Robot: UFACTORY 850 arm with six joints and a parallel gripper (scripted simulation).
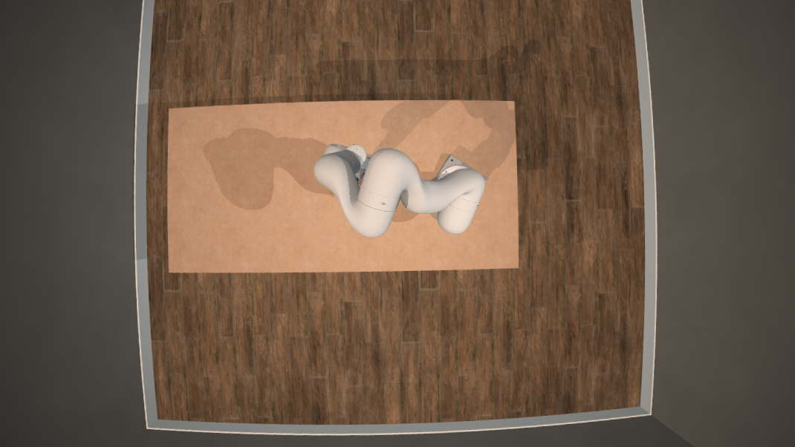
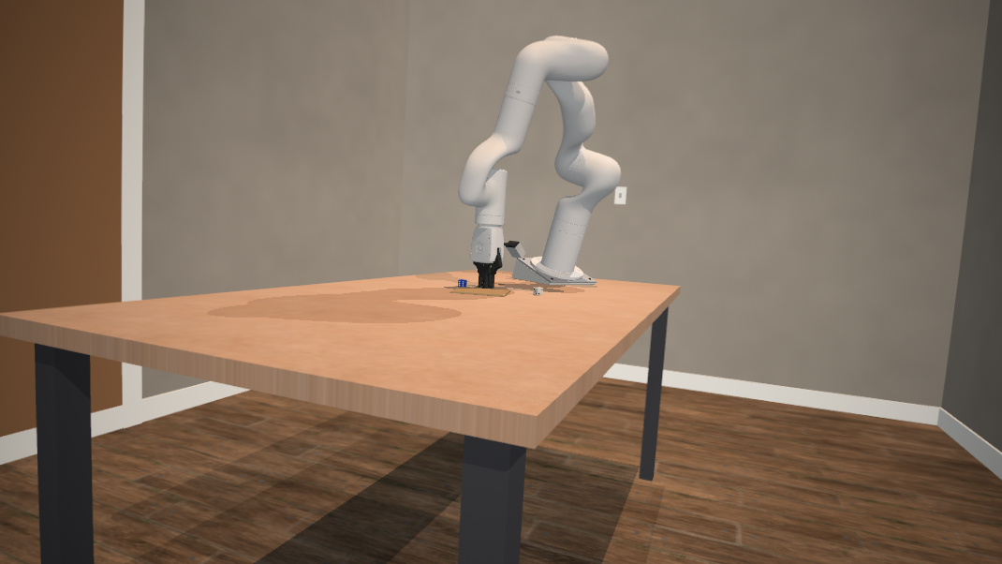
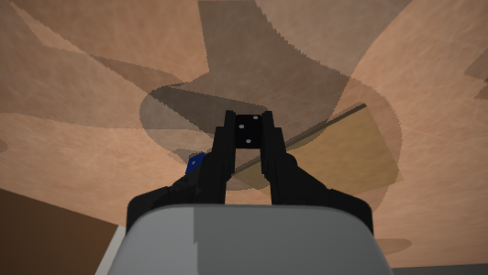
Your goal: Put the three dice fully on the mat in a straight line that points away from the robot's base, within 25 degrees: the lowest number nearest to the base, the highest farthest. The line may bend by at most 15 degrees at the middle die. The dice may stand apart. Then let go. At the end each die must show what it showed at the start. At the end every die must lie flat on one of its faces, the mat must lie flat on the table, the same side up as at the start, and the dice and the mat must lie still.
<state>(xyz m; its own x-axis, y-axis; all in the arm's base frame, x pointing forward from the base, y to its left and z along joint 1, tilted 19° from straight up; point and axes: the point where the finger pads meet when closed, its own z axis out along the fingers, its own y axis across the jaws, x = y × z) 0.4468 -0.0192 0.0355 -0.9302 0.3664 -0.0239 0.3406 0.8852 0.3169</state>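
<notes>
Nearest to me, my black two-finger gripper (image 2: 485, 284) (image 3: 248, 124) has its fingers drawn in on both sides of a small black cube die with pale pips (image 3: 249, 131), and I judge it clamped. The black die is on the table (image 1: 222, 238) (image 2: 419, 336) (image 3: 69, 105), just beside the thin tan rectangular mat (image 2: 479, 291) (image 3: 349, 151). I take it for light, stiff and smooth, so two opposite flat sides are the place to hold it; a corner grip could twist it and change its number. I cannot read its top face surely. The mat looks thin and easily nudged, so I should lift well over its edge and lower the die level.

Beyond my fingers, a blue cube die with pale pips (image 2: 462, 283) (image 3: 194, 163) sits off the mat. Well apart from it, a white cube die with dark pips (image 2: 537, 290) rests on the table. Both should want the same square, gentle grip
</notes>
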